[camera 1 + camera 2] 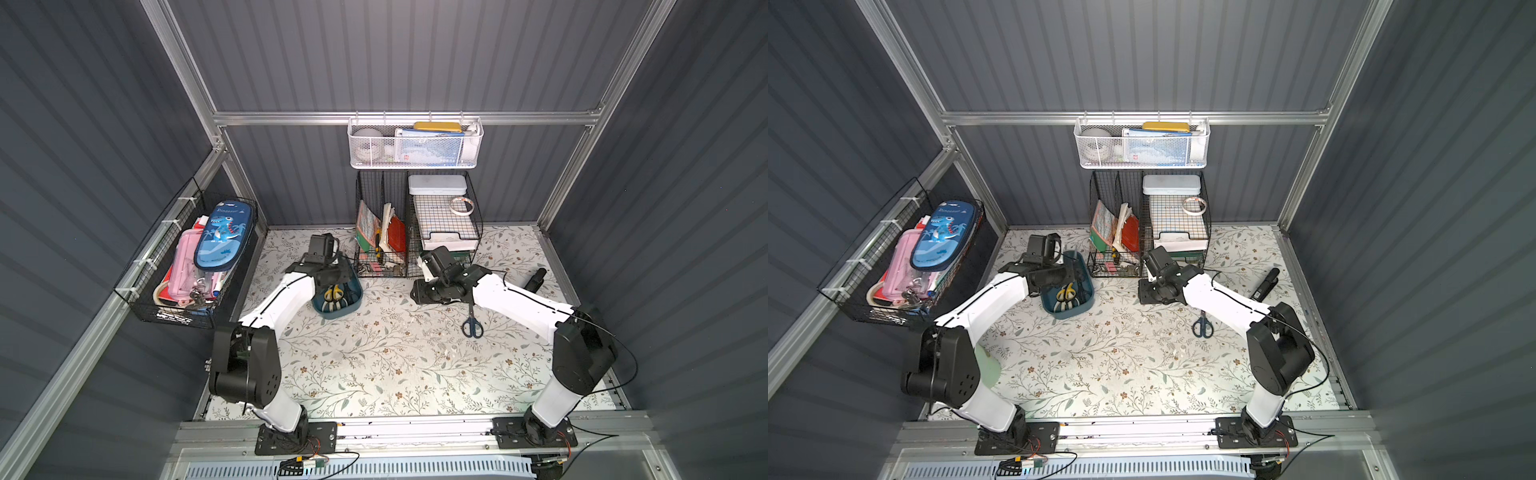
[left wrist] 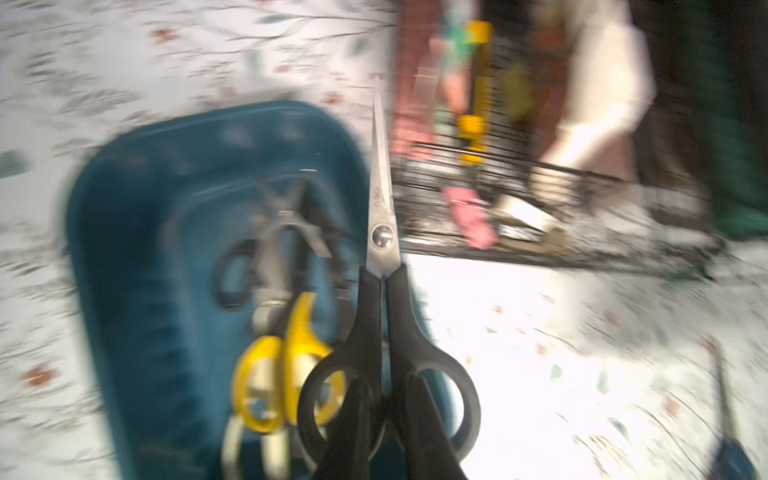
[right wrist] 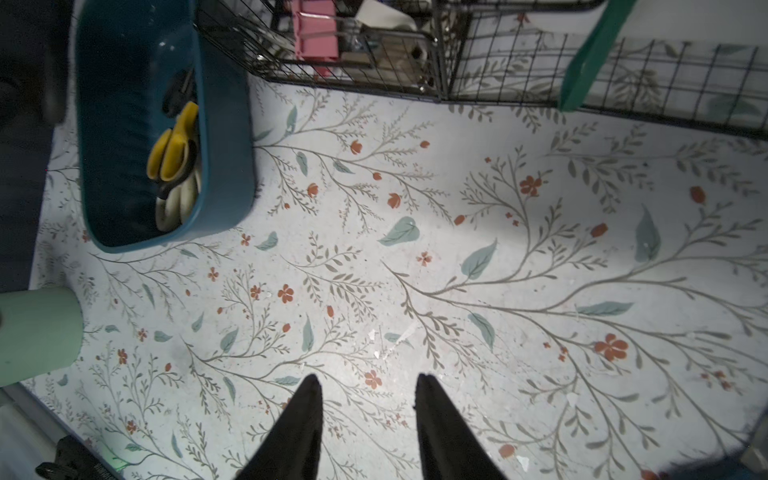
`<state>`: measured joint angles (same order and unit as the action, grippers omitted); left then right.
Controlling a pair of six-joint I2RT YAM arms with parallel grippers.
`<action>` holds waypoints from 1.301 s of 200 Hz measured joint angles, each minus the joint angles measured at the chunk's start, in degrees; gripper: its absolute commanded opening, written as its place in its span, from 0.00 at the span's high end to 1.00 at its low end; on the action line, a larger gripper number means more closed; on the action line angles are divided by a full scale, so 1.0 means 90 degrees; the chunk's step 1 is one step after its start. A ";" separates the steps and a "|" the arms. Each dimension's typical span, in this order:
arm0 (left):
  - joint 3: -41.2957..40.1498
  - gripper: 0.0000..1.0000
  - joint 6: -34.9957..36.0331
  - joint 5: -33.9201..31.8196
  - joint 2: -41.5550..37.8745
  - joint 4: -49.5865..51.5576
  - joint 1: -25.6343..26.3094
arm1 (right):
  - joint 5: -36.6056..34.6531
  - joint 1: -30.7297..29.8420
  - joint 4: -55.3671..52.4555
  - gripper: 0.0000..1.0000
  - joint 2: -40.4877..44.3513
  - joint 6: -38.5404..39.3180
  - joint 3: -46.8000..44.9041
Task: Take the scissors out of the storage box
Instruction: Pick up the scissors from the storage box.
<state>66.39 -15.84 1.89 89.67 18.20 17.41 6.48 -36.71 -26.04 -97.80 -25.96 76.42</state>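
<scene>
Floral-papered tabletop (image 3: 415, 249) lay under it all. My left pincer (image 2: 386, 392) was clamped on the black-handled scissors (image 2: 382, 291) between the finger loops, blades closed, above the rim of the teal storage box (image 2: 124, 249) at ten o'clock from the table's middle. Light, stiff, slick steel, I judged; the plastic shanks gave the surer hold. Yellow-handled scissors (image 2: 291, 365) lay inside. Blue-handled scissors (image 1: 472, 324) rested at three o'clock. My right pincer (image 3: 368, 415) gaped, empty.

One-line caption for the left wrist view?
Left gripper holds black-handled steel scissors over the teal plastic storage box containing yellow-handled scissors.
</scene>
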 measured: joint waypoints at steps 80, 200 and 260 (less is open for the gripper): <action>-0.1229 1.00 -0.0007 0.1217 -0.0775 -0.1634 0.1047 | 0.0865 0.0257 0.1671 0.54 0.0619 -0.0906 -0.0816; -0.1229 1.00 -0.0253 0.1205 -0.0471 -0.2069 0.1537 | 0.1314 0.0078 0.2613 0.73 0.0189 -0.1557 -0.0894; -0.1229 1.00 -0.0498 0.1241 -0.0457 -0.2227 0.1532 | 0.1409 0.0080 0.2727 0.92 0.0189 -0.1695 -0.1178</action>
<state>55.33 -20.32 13.06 85.56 -1.85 31.20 19.16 -35.99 -1.50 -96.09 -41.21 65.82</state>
